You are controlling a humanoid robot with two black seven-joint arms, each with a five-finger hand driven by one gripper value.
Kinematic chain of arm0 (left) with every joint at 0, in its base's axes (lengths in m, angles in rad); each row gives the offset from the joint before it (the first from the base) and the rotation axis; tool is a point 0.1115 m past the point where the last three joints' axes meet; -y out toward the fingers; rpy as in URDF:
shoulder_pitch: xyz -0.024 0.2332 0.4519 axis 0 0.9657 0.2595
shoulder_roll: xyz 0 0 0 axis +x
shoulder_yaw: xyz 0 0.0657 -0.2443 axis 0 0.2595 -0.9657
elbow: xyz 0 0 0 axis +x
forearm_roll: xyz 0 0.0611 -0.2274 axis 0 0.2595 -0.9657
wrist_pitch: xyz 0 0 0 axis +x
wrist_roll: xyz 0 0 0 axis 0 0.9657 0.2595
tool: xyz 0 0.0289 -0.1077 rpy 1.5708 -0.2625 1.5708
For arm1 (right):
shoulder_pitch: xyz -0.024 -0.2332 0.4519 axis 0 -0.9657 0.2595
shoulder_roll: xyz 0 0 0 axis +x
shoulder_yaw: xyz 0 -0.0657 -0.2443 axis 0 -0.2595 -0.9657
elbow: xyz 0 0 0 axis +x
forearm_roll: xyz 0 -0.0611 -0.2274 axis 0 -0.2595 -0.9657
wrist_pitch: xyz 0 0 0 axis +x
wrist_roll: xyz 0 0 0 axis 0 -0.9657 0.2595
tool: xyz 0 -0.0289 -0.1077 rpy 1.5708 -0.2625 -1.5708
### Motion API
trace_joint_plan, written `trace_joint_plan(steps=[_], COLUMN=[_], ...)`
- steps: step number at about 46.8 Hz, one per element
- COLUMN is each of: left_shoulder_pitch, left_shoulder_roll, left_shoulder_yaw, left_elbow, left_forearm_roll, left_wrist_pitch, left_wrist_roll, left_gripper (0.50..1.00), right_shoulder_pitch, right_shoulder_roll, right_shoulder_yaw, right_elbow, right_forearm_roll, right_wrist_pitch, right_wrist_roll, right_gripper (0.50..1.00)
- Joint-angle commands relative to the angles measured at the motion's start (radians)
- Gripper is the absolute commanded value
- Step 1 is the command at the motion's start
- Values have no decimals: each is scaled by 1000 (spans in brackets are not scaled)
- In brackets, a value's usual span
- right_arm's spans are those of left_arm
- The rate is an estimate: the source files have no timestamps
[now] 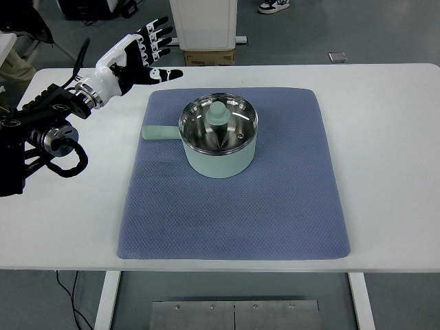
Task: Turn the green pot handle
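Observation:
A pale green pot (218, 157) with a shiny steel inside stands on a blue mat (234, 206) at the table's middle. Its green handle (159, 133) points left. A green knob stands on the pot's glass lid. My left hand (141, 51) is up at the far left, above the table and well apart from the pot, with fingers spread and holding nothing. My right arm does not show.
The white table (385, 137) extends around the mat on all sides. My left arm's black body (41, 134) lies over the table's left edge. A white cabinet base and a cardboard box (206, 56) stand behind the far edge.

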Motion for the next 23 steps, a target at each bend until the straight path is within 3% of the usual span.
trace_joint_plan(steps=[1, 23], left_shoulder_pitch=[19, 113], left_shoulder_roll=[-10, -39], left_shoulder_yaw=[0, -138], left_elbow=[20, 74], left_forearm_roll=[-15, -47], left_wrist_pitch=[0, 0], left_wrist_roll=[0, 0], left_gripper=[1000, 1000], right_shoulder_pitch=[0, 0], right_shoulder_roll=[0, 0], right_shoulder_yaw=[-1, 1], right_elbow=[0, 0], right_forearm_roll=[0, 0], right_wrist_pitch=[0, 0], right_wrist_roll=[0, 0], right_gripper=[1000, 1000])
